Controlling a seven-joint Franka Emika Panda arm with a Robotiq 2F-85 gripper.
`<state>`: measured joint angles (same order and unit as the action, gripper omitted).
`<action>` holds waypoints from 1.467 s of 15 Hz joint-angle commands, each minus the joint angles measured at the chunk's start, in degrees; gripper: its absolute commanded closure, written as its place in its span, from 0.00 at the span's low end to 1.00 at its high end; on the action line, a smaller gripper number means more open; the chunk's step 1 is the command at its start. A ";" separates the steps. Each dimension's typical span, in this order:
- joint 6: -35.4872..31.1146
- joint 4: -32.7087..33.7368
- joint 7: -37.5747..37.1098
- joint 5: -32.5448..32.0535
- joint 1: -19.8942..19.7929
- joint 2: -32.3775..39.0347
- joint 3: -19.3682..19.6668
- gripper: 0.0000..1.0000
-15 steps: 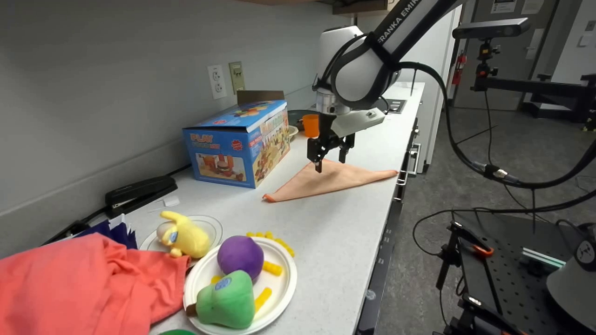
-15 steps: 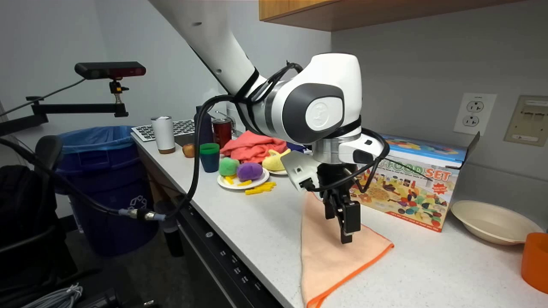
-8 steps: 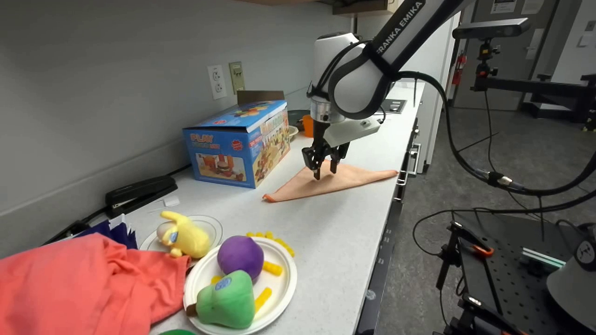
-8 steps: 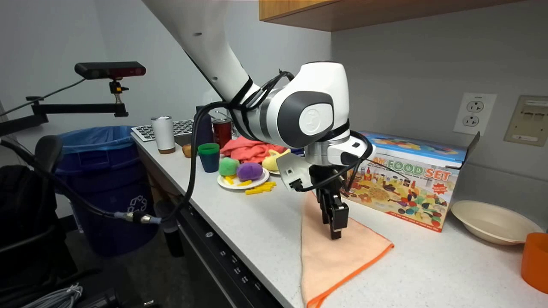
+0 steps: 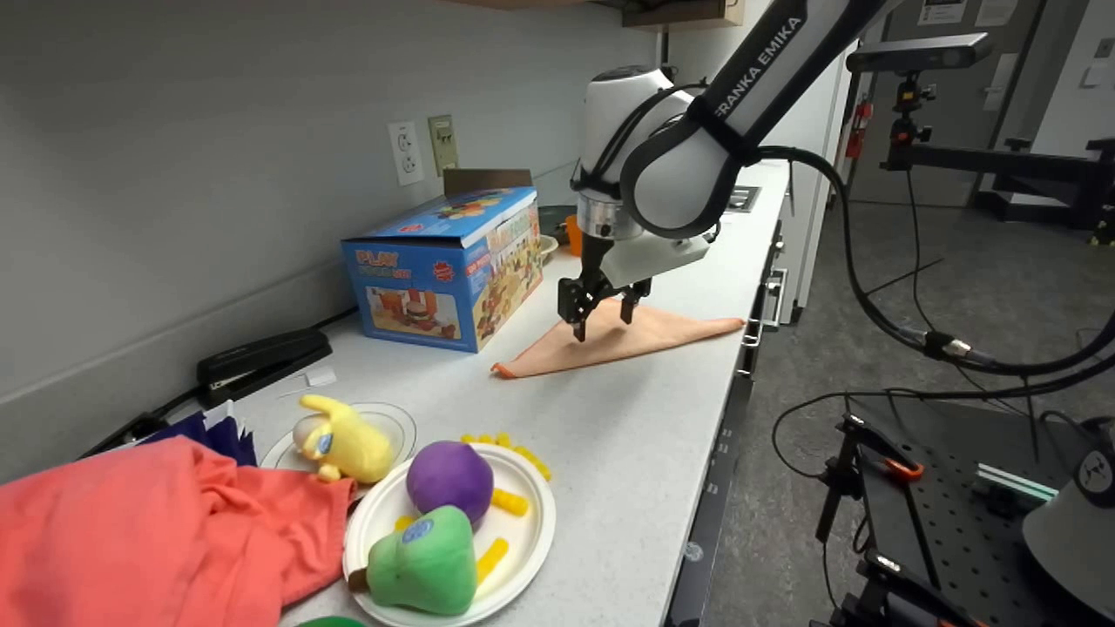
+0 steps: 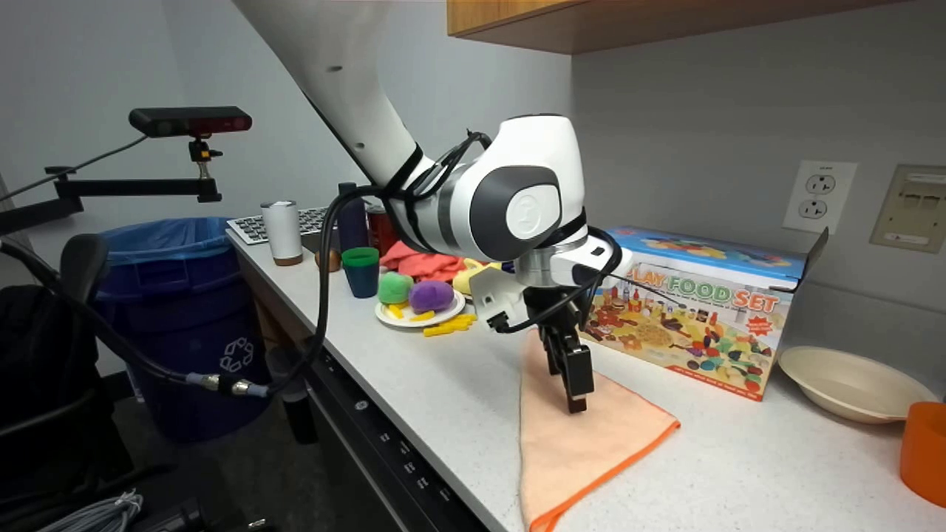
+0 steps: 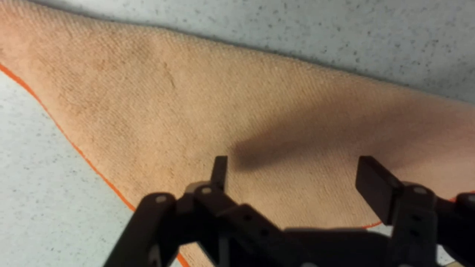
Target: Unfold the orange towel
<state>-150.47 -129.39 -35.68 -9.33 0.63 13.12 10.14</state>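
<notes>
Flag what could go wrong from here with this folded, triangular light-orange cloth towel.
The open, black two-fingered gripper points down over the middle of the towel, so closing could bunch its layers together.

One corner nearly reaches the edge of the speckled white countertop and might slip off.

Franka Emika and Play Food Set in Print

"FRANKA EMIKA" runs along the robot arm (image 5: 756, 74). Near the wall-side edge of the countertop (image 5: 610, 453), the play-food box (image 5: 457, 279) reads "PLAY" on its end and, first letter hidden, "LAY FOOD SET" on its long side. Off the front edge, a recycling sign (image 6: 237, 355) marks the blue bin (image 6: 188, 325); appliance panel (image 6: 403, 454) lettering is too small to read.
</notes>
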 commanded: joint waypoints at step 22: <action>0.58 15.89 1.41 5.46 -2.43 11.46 3.23 0.30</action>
<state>-150.41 -116.20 -35.54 -5.85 -1.31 22.78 13.63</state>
